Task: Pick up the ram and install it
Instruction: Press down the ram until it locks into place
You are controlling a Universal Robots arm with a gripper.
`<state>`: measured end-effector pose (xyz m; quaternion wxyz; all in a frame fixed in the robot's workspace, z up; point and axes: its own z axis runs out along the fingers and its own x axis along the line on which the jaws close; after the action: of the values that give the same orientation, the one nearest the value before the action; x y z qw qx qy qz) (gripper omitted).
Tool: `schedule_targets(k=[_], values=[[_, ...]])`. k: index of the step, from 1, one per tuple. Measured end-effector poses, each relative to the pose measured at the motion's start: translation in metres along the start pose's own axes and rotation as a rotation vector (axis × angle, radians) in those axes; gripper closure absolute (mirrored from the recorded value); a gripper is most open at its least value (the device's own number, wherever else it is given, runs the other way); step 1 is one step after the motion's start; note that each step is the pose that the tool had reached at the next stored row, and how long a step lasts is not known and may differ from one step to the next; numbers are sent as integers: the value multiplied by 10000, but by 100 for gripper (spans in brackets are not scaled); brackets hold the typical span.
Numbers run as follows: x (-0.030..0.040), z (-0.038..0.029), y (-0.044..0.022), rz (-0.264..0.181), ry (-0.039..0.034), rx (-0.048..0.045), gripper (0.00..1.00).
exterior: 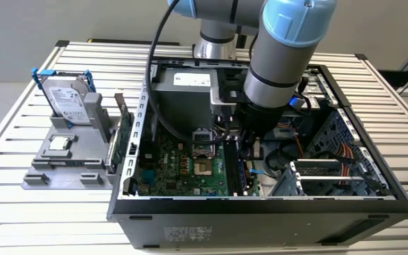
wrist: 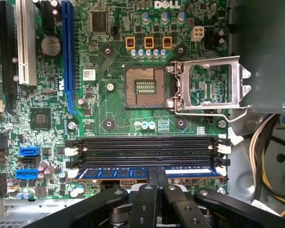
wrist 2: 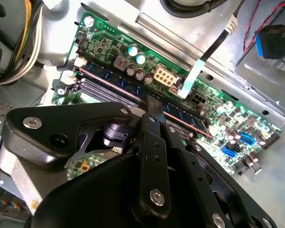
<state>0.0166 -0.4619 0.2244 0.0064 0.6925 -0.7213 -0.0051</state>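
Arm is down inside the open PC case [exterior: 261, 204], tool [wrist: 156, 178] sitting right over the memory slots on the motherboard [wrist: 114, 114]. In both wrist views the two black fingers [wrist: 152, 176] are drawn together, nearly no gap, pinching the top edge of the ram [wrist: 118, 173] at about mid-length. The ram is a blue-green stick with a row of dark chips, standing on edge in the outermost of the slots, the one nearest the tool body; in the second wrist view it [wrist 2: 180, 112] runs along that slot with the finger tip [wrist 2: 153, 107] on its edge. Can't tell if it's fully seated or if the end latches are closed. The neighbouring DIMM slots [wrist: 147, 147] are black, with white latches [wrist: 71, 151] at the ends. CPU socket [wrist: 145, 86] is bare, its metal retention frame [wrist: 211, 85] flipped open beside it. In the exterior view, the case lies on its side on the slatted bench [exterior: 34, 212]. At the exterior view's left a grey fixture [exterior: 66, 172] stands on the bench, holding a hard drive [exterior: 69, 103] upright and a small square processor [exterior: 61, 142] lying flat; a green expansion card [exterior: 122, 141] stands on edge between fixture and case.
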Motion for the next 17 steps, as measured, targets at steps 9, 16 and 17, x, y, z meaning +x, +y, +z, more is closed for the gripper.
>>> schedule_targets(k=[9, 16, 17], values=[[4, 42, -2, 0, 7, -9, 100], [7, -231, 3, 0, 0, -52, 100], [7, -264, 4, 0, 2, -56, 100]])
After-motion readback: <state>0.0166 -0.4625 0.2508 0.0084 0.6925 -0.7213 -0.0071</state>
